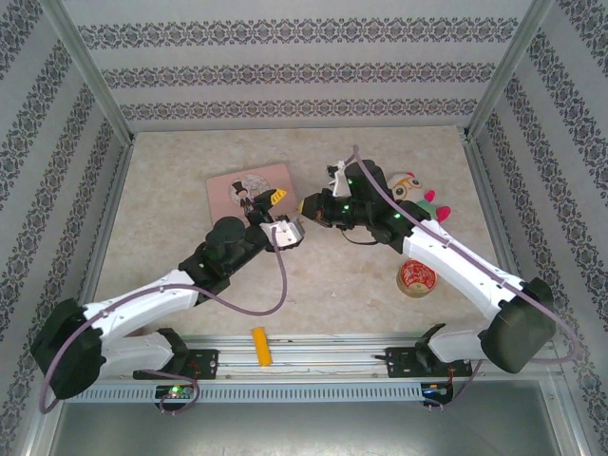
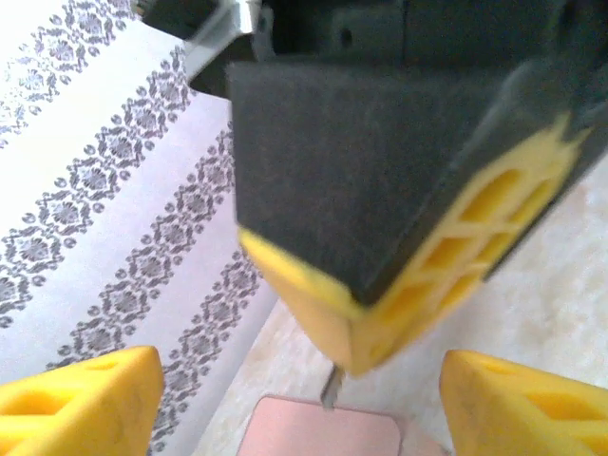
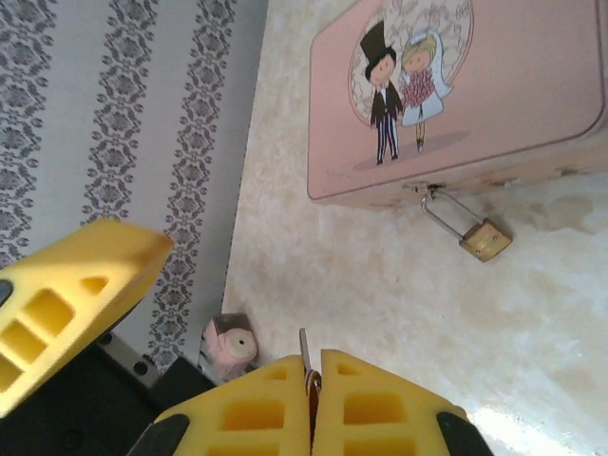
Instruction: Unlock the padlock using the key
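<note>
padlock [image 3: 484, 239]: mid-right of right wrist view, shackle hooked to pink tin [image 3: 494, 104], body slanting lower right | key [image 3: 304, 344]: bottom centre, upright, padlock up-right of its tip | right gripper [image 3: 312, 366]: pressed together on key, nearer | left gripper [image 2: 302, 389]: spread, holding nothing

Pink tin [image 1: 228, 195], cartoon bride and groom on lid, upper centre-left of the top view. Yellow oblong block [image 1: 259, 346] at bottom centre. Plush toy [image 1: 410, 188] upper right; red-topped round tub [image 1: 416, 276] below it. Beige marbled table [image 1: 161, 218]; patterned walls [image 1: 285, 71].
</note>
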`<control>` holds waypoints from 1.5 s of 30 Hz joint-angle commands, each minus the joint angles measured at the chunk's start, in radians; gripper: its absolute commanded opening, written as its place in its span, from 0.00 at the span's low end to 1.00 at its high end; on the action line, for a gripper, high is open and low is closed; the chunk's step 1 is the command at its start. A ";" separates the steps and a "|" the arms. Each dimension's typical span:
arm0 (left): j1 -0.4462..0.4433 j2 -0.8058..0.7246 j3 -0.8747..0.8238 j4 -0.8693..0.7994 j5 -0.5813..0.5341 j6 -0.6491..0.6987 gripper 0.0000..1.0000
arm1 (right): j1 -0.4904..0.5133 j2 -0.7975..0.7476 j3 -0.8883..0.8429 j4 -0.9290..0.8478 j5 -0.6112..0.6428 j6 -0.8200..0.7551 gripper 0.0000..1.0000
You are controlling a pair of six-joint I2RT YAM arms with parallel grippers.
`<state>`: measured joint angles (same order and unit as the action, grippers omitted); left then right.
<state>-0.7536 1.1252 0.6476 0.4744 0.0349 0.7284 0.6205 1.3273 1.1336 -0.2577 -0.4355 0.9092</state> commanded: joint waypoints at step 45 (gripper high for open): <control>0.357 -0.036 0.129 -0.097 0.851 -1.347 0.48 | -0.061 -0.050 -0.278 0.770 -0.441 -0.159 0.00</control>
<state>-0.4034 1.1110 0.7723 0.4267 0.8825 -0.6720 0.5522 1.2709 0.8341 0.4488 -0.8501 0.7383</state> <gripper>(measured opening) 0.480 0.051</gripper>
